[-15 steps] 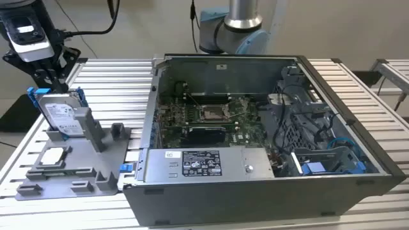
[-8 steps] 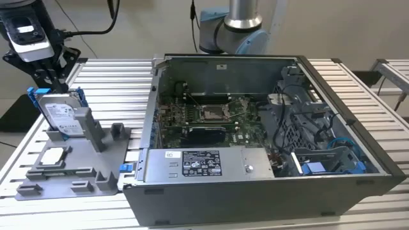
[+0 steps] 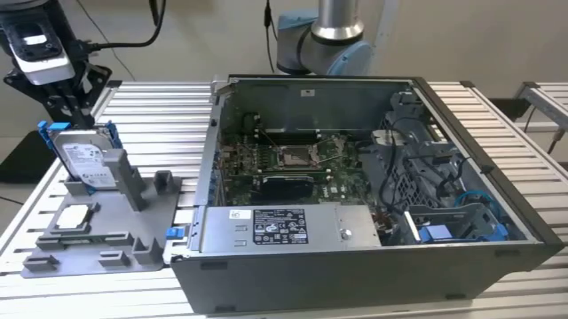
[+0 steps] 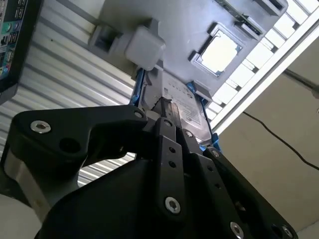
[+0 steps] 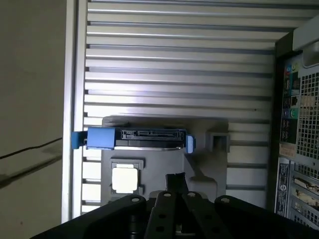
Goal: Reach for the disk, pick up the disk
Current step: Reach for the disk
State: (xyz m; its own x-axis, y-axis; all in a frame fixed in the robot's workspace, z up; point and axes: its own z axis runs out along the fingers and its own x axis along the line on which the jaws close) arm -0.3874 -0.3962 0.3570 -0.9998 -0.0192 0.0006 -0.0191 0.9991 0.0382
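- Far on the exterior view's left: my gripper (image 3: 78, 116) hangs just above the disk (image 3: 84, 156). My fingers look drawn together, with nothing held between them.
- The disk stands upright on its edge in the grey fixture (image 3: 120, 229), label facing outward, framed by its blue bracket (image 3: 46, 127).
- Handling, as I judge it: rigid, dense for its size, smooth on its metal faces and sensitive to shock. The upper edge and the bracket's sides look like the safest places to hold, away from the connector seen in the first wrist view.
- Lower on the same fixture lies a small square chip (image 3: 73, 216), flat in its own recess.
- Toward the exterior view's right stands the open computer case (image 3: 355, 262), with a long grey box (image 3: 284, 227) along its near side.
- Count: one gripper, one disk, one bracket, one fixture, one chip, one case, one grey box.
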